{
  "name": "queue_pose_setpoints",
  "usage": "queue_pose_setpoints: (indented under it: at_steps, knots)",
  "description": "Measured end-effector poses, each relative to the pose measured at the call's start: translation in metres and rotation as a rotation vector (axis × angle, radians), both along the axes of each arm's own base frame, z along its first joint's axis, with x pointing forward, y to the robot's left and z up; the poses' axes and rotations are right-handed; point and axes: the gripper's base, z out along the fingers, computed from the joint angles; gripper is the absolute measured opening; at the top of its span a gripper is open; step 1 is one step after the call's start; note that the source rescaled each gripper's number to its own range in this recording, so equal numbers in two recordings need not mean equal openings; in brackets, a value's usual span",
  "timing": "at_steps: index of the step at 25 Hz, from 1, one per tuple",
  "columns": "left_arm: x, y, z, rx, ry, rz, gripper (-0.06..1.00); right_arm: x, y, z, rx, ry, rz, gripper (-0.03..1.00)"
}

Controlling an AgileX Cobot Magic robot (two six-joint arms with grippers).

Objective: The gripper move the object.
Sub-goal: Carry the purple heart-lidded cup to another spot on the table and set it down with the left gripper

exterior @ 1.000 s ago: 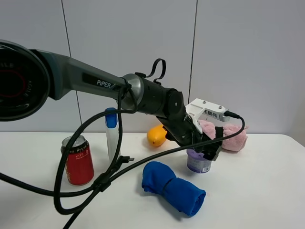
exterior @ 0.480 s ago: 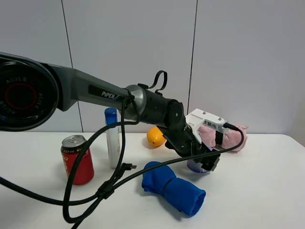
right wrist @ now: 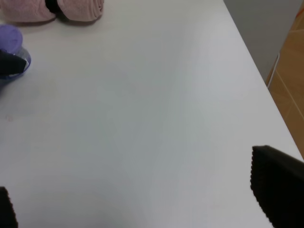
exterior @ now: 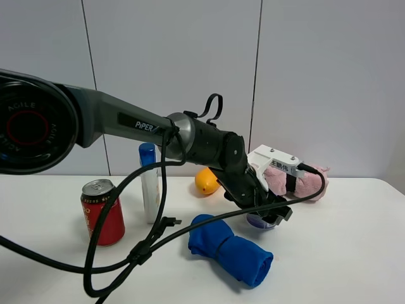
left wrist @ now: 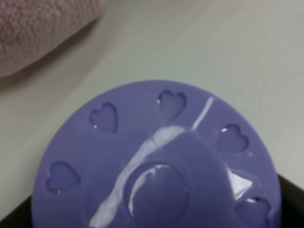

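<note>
The lavender container (exterior: 255,221) stands on the white table between the blue cloth and the pink cloth, mostly hidden by my left gripper (exterior: 271,214). The gripper is lowered over it from above, one black finger on each side, jaws now closed. In the left wrist view the purple lid (left wrist: 156,161) with heart-shaped holes fills the frame, with a black fingertip (left wrist: 290,192) at its rim. In the right wrist view the container (right wrist: 9,40) is far off. My right gripper (right wrist: 135,187) is open and empty over bare table.
A rolled blue cloth (exterior: 231,250) lies just in front of the container and a pink cloth (exterior: 302,180) just behind it. An orange fruit (exterior: 207,180), a white bottle (exterior: 149,183) and a red can (exterior: 101,212) stand to the left. Cables (exterior: 145,247) trail across the table. The table edge (right wrist: 256,71) is near my right gripper.
My left gripper has come down from above the container until its fingers sit around it. The arm swung slightly and the cables shifted. The container has not moved.
</note>
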Motion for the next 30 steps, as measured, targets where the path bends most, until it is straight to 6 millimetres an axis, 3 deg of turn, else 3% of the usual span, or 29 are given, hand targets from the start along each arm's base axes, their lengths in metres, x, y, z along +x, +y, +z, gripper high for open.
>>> queue_pose_setpoints:
  at_steps: [3,5,12,15,19,24,30]
  knots:
    - [-0.001,0.001,0.012,0.0,0.003,-0.004,0.02,0.0,0.0,0.0,0.0,0.0,0.0,1.0]
    - [-0.002,0.001,0.031,-0.012,-0.011,-0.006,0.02,0.0,0.0,0.0,0.0,0.0,0.0,1.0]
    - [-0.018,0.013,0.132,-0.048,-0.038,-0.03,0.02,0.0,0.0,0.0,0.0,0.0,0.0,1.0]
    - [-0.029,0.022,0.161,-0.039,-0.021,-0.041,0.02,0.0,0.0,0.0,0.0,0.0,0.0,1.0]
    - [-0.047,0.033,0.175,-0.051,0.015,-0.042,0.02,0.0,0.0,0.0,0.0,0.0,0.0,1.0]
    - [-0.076,0.049,0.156,-0.034,0.043,-0.041,0.02,0.0,0.0,0.0,0.0,0.0,0.0,1.0]
    - [-0.115,0.091,0.152,-0.096,-0.051,0.002,0.02,0.0,0.0,0.0,0.0,0.0,0.0,1.0]
